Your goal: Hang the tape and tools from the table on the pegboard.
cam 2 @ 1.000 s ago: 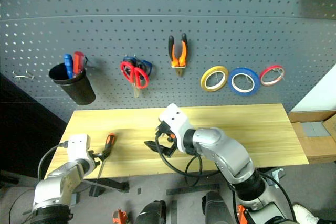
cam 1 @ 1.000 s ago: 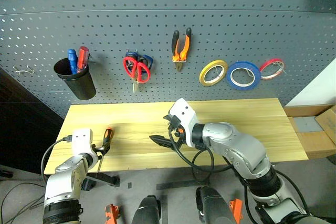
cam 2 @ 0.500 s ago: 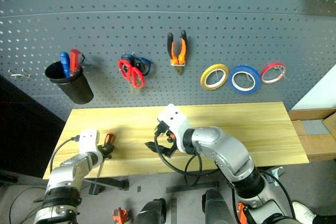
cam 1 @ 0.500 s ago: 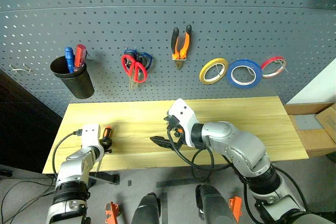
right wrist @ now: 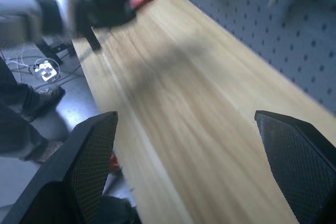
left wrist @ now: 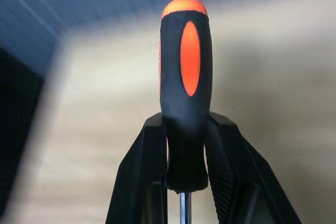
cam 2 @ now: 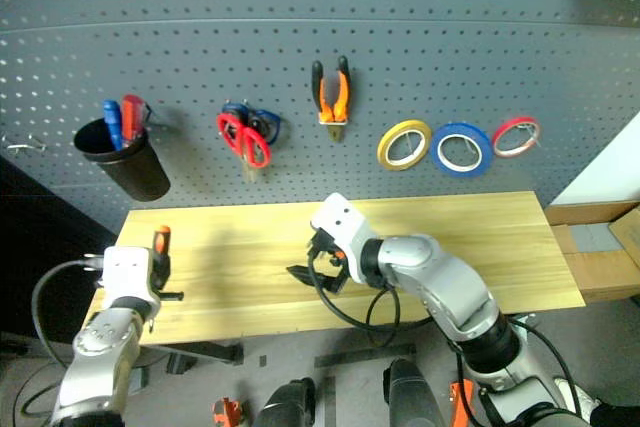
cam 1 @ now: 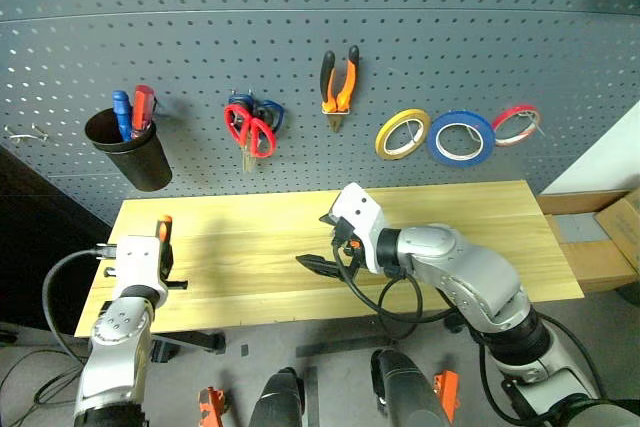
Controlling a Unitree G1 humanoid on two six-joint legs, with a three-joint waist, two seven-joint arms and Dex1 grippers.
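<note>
Though the slim screwdriver (left wrist: 186, 72) looks light and stiff, the left gripper (left wrist: 185, 145) pinches its rubbery handle low, near the shaft; the right gripper (right wrist: 186, 166) gapes wide, empty.

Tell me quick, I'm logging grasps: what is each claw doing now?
Left claw: closed on the screwdriver handle.
Right claw: open, holding nothing.

Against the dark grey pegboard (cam 1: 300, 7), dotted with regular holes, hang orange-and-black pliers (cam 1: 340, 82), red scissors (cam 1: 245, 129), and yellow (cam 1: 402, 135), blue (cam 1: 460, 139) and red (cam 1: 516, 124) tape rolls. Below it, the table (cam 1: 450, 212) is pale yellow wood. The screwdriver (left wrist: 186, 77) handle is black with orange.
</note>
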